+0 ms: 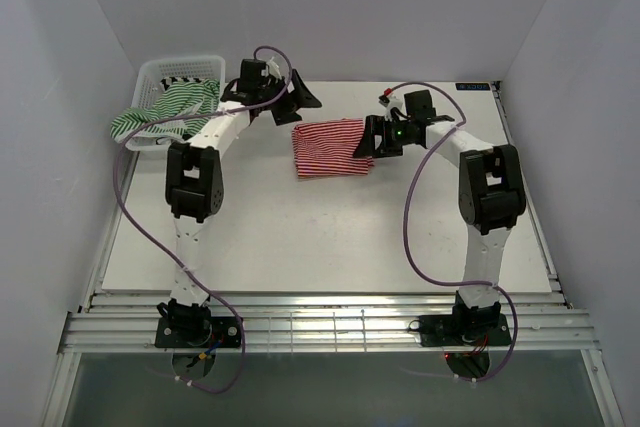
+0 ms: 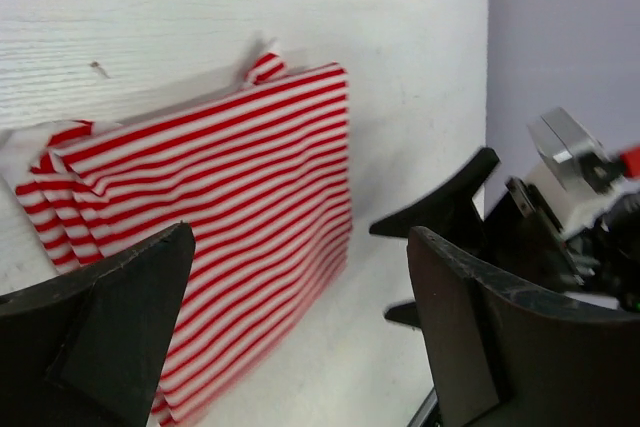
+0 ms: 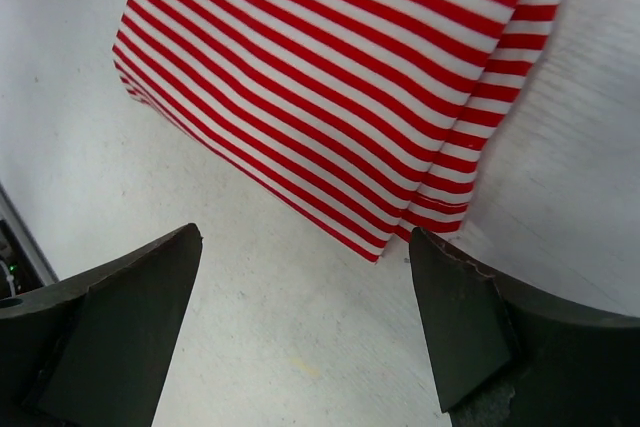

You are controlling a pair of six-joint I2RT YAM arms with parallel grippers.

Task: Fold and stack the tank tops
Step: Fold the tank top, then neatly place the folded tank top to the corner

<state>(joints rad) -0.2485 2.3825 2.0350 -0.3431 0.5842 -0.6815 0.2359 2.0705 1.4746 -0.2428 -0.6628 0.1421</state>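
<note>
The basket (image 1: 160,66) at ten o'clock held the green top (image 1: 165,115) and black top (image 1: 182,80), not folded yet. The red top (image 1: 330,147) lay folded near twelve o'clock. Your left gripper (image 1: 298,107) and right gripper (image 1: 363,139) hung open, empty, beside it.

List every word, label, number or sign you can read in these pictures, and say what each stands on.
No text can be read in any view.
The small dark label on the far edge of the table: too small to read.
The red-and-white striped tank top: stripes only, no print showing.
</note>
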